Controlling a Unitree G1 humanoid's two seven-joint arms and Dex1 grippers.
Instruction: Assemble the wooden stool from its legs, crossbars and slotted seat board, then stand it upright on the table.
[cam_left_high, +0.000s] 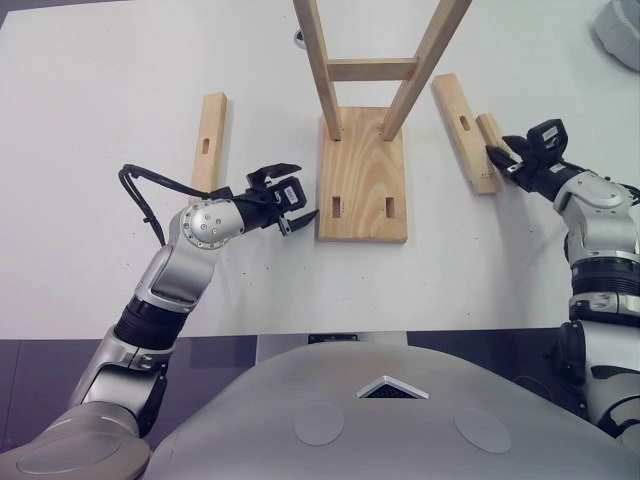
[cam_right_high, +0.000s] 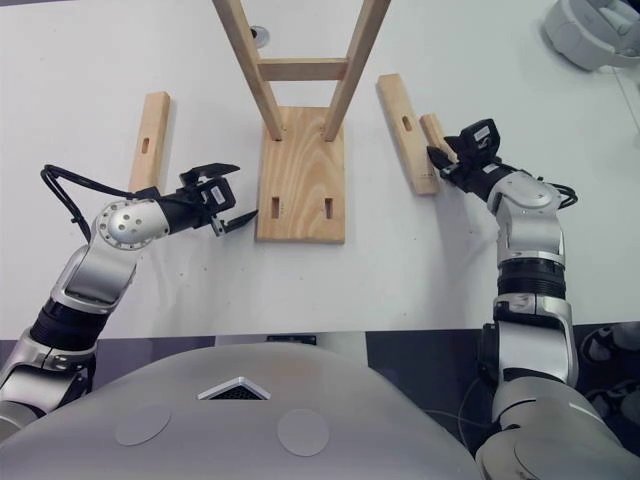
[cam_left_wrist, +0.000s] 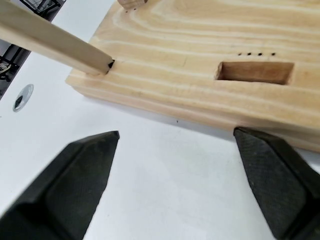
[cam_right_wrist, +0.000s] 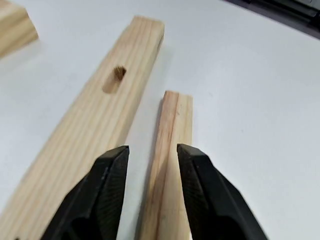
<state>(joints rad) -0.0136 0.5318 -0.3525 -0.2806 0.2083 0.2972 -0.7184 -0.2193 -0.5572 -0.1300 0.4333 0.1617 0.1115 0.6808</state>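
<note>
While left gripper (cam_left_high: 305, 190) is hovering wide open beside seat board (cam_left_high: 362, 185), right gripper (cam_right_wrist: 150, 152) is straddling short crossbar (cam_right_wrist: 176, 120), fingers parted

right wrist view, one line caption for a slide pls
Right gripper open over a short pale wooden crossbar lying on the white table beside a longer slotted wooden leg

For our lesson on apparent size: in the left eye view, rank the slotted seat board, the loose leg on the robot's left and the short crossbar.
1. slotted seat board
2. loose leg
3. short crossbar, its near end hidden by the right gripper, yet clearly smallest
</note>
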